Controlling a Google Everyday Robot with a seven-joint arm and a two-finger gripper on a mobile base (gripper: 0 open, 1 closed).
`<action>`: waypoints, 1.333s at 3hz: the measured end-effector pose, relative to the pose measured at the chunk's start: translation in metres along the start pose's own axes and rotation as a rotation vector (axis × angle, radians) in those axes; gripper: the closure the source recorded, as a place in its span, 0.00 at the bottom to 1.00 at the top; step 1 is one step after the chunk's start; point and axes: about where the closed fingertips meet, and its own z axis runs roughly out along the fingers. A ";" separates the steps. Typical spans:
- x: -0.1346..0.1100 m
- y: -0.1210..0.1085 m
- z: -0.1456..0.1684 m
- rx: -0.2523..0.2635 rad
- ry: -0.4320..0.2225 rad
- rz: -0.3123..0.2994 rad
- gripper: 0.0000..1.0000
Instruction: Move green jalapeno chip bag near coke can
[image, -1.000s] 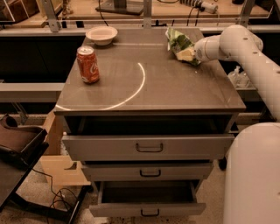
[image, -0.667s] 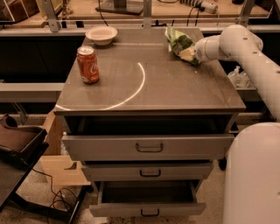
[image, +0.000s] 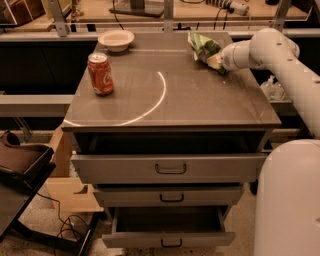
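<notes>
At the table's (image: 210, 100) far right corner, gripper (image: 218, 62) with jaws tight on green jalapeno chip bag (image: 202, 46)

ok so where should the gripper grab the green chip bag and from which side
Probably by its near right end, coming in from the right. The green jalapeno chip bag lies crumpled at the far right of the tabletop, and that end points toward the gripper, which sits right at it. The wrinkled foil there offers a fold to pinch, and the path left to the coke can is open.

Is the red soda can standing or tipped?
Upright: the red coke can has its silver top up. The gripper is at the green chip bag.
</notes>
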 end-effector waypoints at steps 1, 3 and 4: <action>-0.016 0.001 -0.019 0.013 0.004 -0.049 1.00; -0.058 0.020 -0.122 0.065 -0.039 -0.195 1.00; -0.069 0.052 -0.175 0.089 -0.065 -0.290 1.00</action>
